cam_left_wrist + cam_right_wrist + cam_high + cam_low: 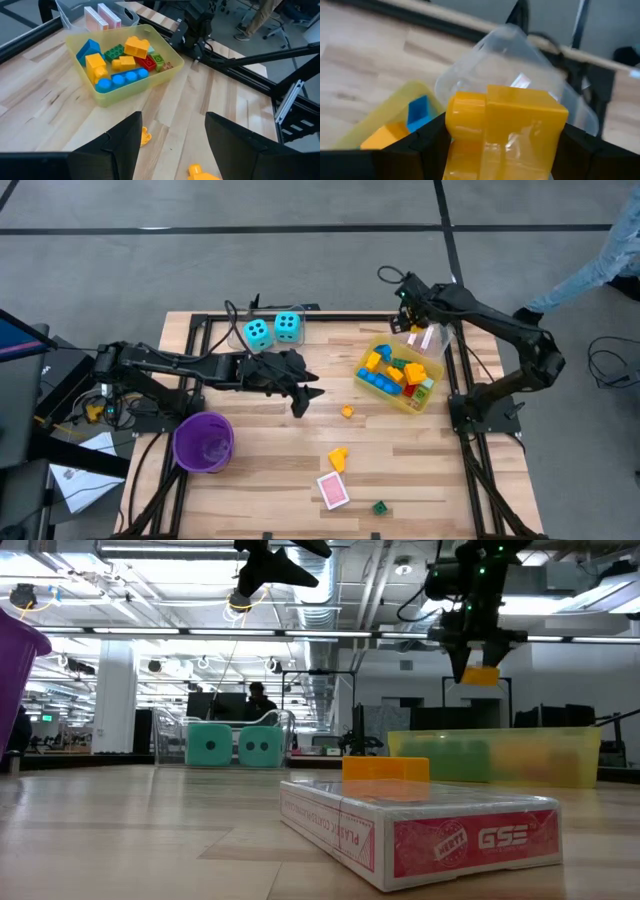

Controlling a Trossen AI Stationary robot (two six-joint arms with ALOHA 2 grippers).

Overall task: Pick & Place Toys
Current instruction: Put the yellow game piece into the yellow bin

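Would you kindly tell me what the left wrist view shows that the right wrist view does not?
Only the left wrist view shows the left end effector, open and empty, and two loose yellow pieces on the table. Only the right wrist view shows the right end effector shut on a yellow brick. Both show the yellow bin holding bricks.

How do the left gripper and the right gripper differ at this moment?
The left gripper is open and empty, while the right gripper is shut on a yellow brick. The left gripper hangs over bare table near the middle; the right gripper hangs by the yellow bin. Both are raised off the table.
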